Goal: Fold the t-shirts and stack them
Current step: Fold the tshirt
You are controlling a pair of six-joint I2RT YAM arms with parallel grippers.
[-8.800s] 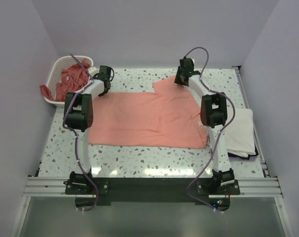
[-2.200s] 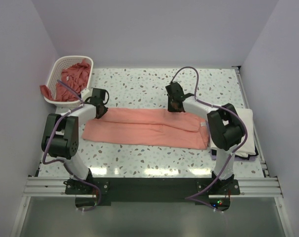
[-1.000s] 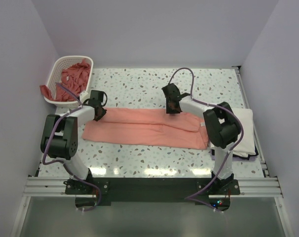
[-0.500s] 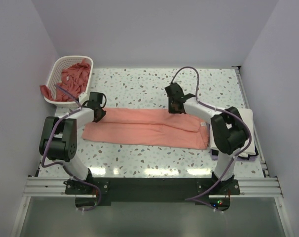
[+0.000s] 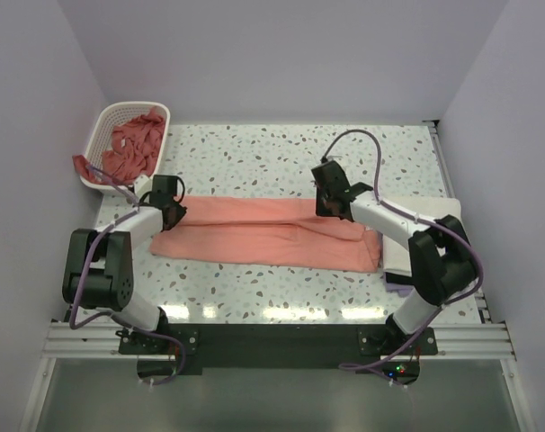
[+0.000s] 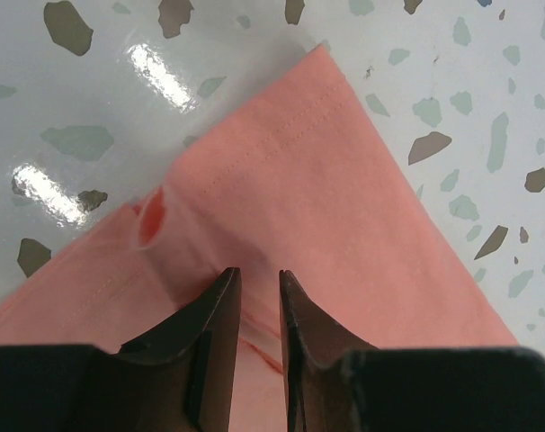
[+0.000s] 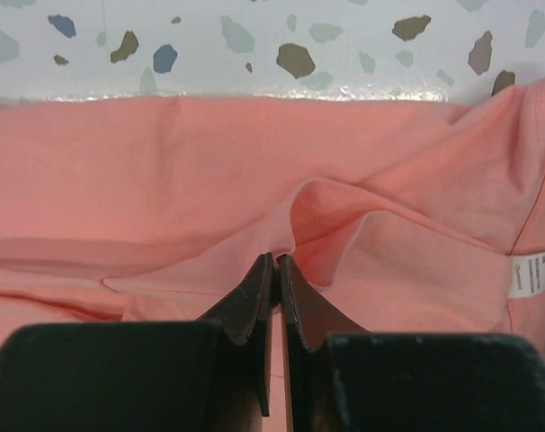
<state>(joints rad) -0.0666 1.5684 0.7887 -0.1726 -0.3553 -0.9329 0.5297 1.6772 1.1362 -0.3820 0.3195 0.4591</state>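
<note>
A salmon-pink t-shirt (image 5: pixel 254 236) lies folded into a long strip across the middle of the table. My left gripper (image 5: pixel 174 214) is at its left end. In the left wrist view its jaws (image 6: pixel 259 274) stand a narrow gap apart over the cloth (image 6: pixel 344 180), which lies flat between them. My right gripper (image 5: pixel 332 209) is on the folded layer's edge, right of centre. In the right wrist view it (image 7: pixel 275 259) is shut on a raised pinch of the cloth (image 7: pixel 165 180). A folded white t-shirt (image 5: pixel 449 212) lies at the right, partly hidden by my right arm.
A white lattice basket (image 5: pixel 120 112) with several more pink t-shirts (image 5: pixel 133 144) stands at the far left corner; one hangs over its rim. A white label (image 7: pixel 531 270) shows on the shirt at the right. A metal rail runs along the table's right edge (image 5: pixel 452 180).
My right gripper has moved nearer, its elbow swinging out to the right. My left gripper has shifted nearer, at the strip's end.
</note>
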